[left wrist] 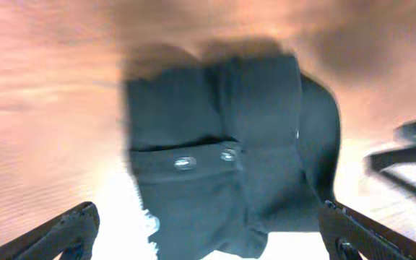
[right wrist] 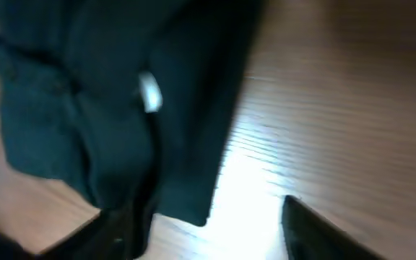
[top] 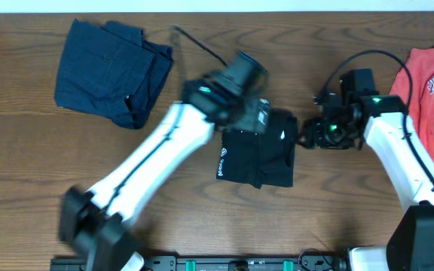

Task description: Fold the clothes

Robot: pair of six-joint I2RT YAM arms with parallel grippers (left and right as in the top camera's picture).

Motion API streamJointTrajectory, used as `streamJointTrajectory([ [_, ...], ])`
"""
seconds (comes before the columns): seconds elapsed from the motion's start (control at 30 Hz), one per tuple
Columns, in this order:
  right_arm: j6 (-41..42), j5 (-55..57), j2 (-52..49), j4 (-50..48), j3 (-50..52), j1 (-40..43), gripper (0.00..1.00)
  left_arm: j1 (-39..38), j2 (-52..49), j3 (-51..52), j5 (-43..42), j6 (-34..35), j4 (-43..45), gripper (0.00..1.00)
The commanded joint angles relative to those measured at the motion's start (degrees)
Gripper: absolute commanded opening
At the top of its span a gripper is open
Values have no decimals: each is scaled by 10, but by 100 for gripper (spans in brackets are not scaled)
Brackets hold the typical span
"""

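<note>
Both open, holding nothing: left gripper (top: 262,115) hovers over the 12 o'clock edge of the centre black shorts (top: 262,154), right gripper (top: 304,137) just off their 3 o'clock edge

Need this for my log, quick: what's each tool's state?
Left tool: open, empty, over the black shorts.
Right tool: open, empty, at those shorts' edge.
</note>
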State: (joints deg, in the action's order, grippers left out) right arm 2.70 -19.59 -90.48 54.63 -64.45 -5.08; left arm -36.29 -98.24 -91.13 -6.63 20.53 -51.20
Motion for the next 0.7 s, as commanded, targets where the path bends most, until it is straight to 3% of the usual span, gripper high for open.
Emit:
streamJointTrajectory([
  [0.0, -17, -35, 3, -21, 36, -35, 68, 33, 25, -9, 18, -14, -33, 98],
  [0.07, -15, -55, 3, -56, 65, -54, 67, 48, 25, -9, 18, -18, -58, 98],
  [0.13, -5, -67, 3, -89, 92, -68, 32, 55, 20, -4, 18, -35, -76, 98],
  [0.2, 20, -58, 3, -113, 109, -72, 4, 55, 18, 6, 18, -43, -82, 98],
  [0.37, 61, 62, 16, -79, 87, -38, 1, 55, 10, 25, 17, -44, -90, 98],
  [0.67, 39, 78, 38, -35, 51, 10, 1, 50, -16, 41, -7, -43, -105, 98],
])
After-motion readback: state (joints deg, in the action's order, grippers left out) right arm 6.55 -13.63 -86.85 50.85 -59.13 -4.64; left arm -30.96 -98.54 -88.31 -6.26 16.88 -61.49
